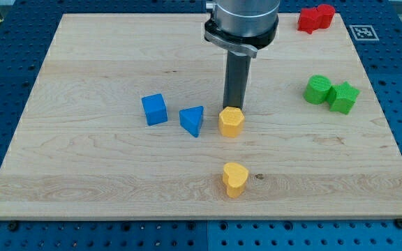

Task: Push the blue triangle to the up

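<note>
My tip behind yellow hexagon; blue triangle just left.

Table: pale wood, visible grain, smooth matt finish. We note the blue triangle, blue cube and both yellow blocks look like matt painted or plastic pieces, no gloss. Green blocks and red blocks likewise. Our rod is dark, dull; its collar greyish metal, slight sheen.
</note>
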Action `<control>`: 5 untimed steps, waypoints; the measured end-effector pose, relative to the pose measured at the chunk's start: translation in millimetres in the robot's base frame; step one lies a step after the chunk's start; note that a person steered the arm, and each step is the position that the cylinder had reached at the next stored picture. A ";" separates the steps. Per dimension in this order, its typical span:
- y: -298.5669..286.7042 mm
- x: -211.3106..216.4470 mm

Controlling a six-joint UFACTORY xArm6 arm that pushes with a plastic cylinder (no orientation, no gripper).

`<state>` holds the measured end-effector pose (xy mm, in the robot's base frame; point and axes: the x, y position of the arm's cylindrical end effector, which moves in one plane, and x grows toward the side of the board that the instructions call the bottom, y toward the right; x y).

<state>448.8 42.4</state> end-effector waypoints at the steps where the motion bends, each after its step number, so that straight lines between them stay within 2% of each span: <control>1: -5.8 7.3; 3: -5.8 63.7; 4: -7.7 65.0; 5: -37.3 65.0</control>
<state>513.8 5.2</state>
